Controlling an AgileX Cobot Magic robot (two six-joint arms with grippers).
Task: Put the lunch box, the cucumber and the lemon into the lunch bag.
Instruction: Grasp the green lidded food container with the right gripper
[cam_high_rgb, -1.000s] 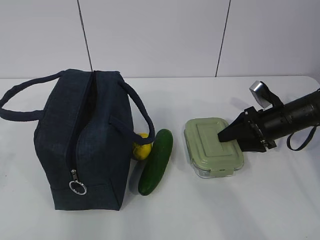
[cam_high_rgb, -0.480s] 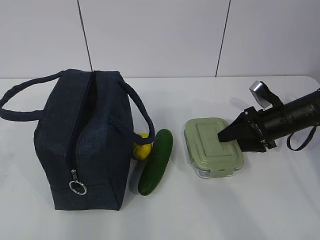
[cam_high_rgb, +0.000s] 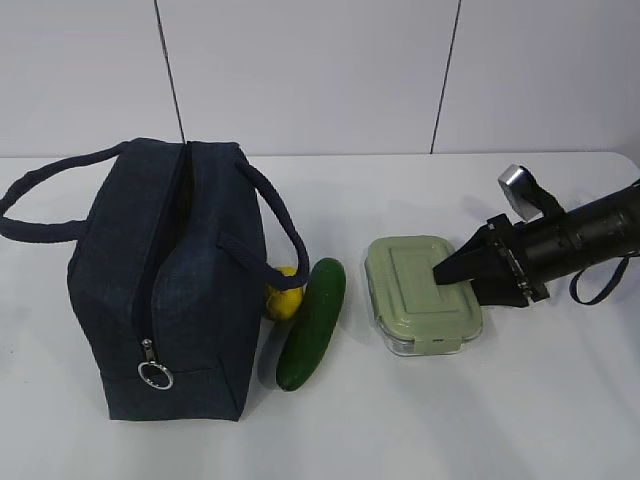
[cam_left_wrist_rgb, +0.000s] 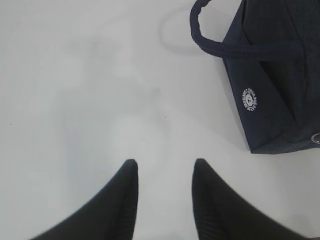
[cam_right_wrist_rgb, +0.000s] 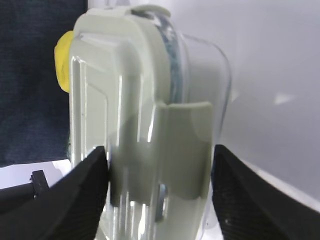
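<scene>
Right wrist view: right gripper (cam_right_wrist_rgb: 157, 192) clamps the clear rectangular lunch box with pale green lid (cam_right_wrist_rgb: 145, 125), its long axis running alongside the dark navy fabric lunch bag (cam_high_rgb: 165, 280) to the left. Left gripper (cam_left_wrist_rgb: 162, 172) hangs parted and empty over the white desk (cam_left_wrist_rgb: 90, 90) beside the bag.

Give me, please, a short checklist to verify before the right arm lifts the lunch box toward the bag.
1. Right gripper closed around the lunch box, one finger on each side: ok.
2. Box raised off the table: not yet.
3. Lunch bag standing upright: ok.
4. Bag mouth wide enough for the box: not ok; the top shows only a narrow slit.
5. Cucumber and lemon lie between box and bag, in the path: not ok.
6. Left gripper open, holding nothing, beside the bag: ok.
</scene>
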